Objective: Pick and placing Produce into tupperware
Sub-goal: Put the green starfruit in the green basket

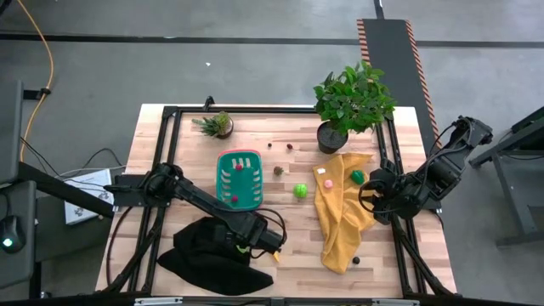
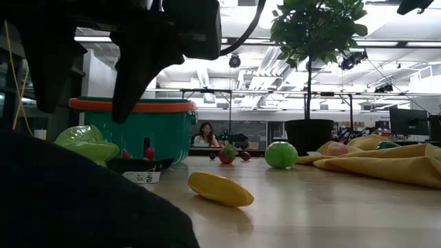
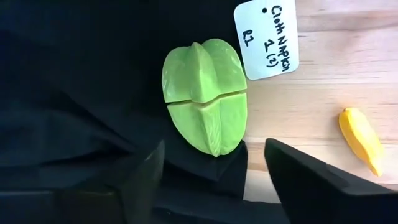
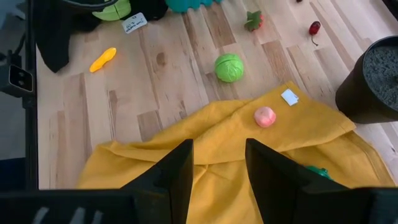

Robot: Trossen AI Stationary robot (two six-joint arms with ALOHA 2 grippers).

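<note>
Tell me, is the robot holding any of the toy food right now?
No. The left hand is open above the green starfruit on the black cloth, not gripping it. The right hand holds nothing over the yellow cloth.

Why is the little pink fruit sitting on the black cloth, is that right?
Not quite. The pink fruit sits on the yellow cloth, as the right wrist view shows. The black cloth has the green starfruit on it.
</note>
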